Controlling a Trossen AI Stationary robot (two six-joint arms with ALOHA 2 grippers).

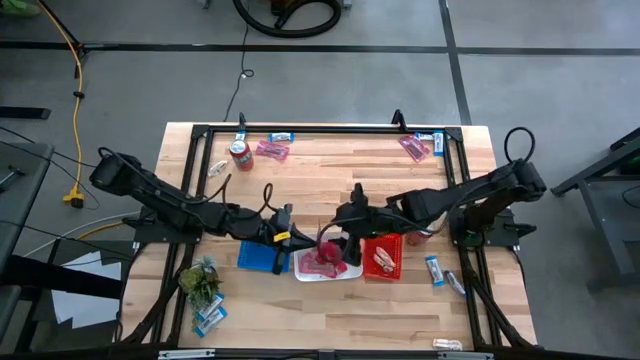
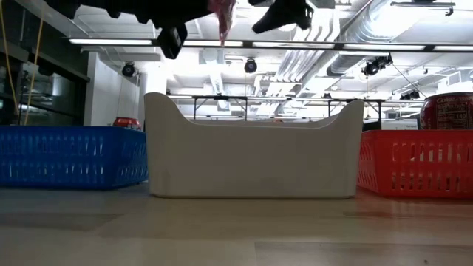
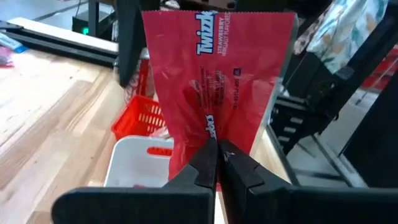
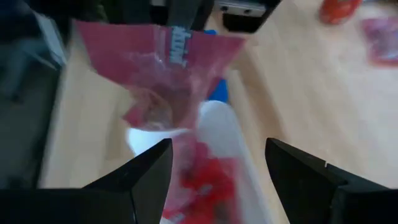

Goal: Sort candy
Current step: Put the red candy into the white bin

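My left gripper (image 1: 290, 237) is shut on a pink-red Twizzlers candy packet (image 3: 217, 74), held above the white tray (image 1: 303, 268). That tray has pink packets in it. It stands between a blue tray (image 1: 256, 256) and a red tray (image 1: 383, 257) that holds a few sweets. My right gripper (image 4: 217, 180) is open just right of the packet (image 4: 158, 74), over the white tray (image 4: 217, 121), and touches nothing. In the low view the packet (image 2: 222, 18) shows between both grippers at the top. My left gripper pinches the packet's near end at mid width (image 3: 211, 127) between its two fingertips (image 3: 200, 158). The fingers come nearly level from the table's left. The packet stretches away from them, lifted clear above the white tray (image 3: 134, 155).
Loose candy lies along the far edge (image 1: 271, 150) (image 1: 413, 148), right of the red tray (image 1: 434, 270) and near the front left (image 1: 210, 318). A red soda can (image 1: 239, 150) stands far left, another (image 1: 420, 238) beside the red tray. A small green plant (image 1: 200, 280) stands front left.
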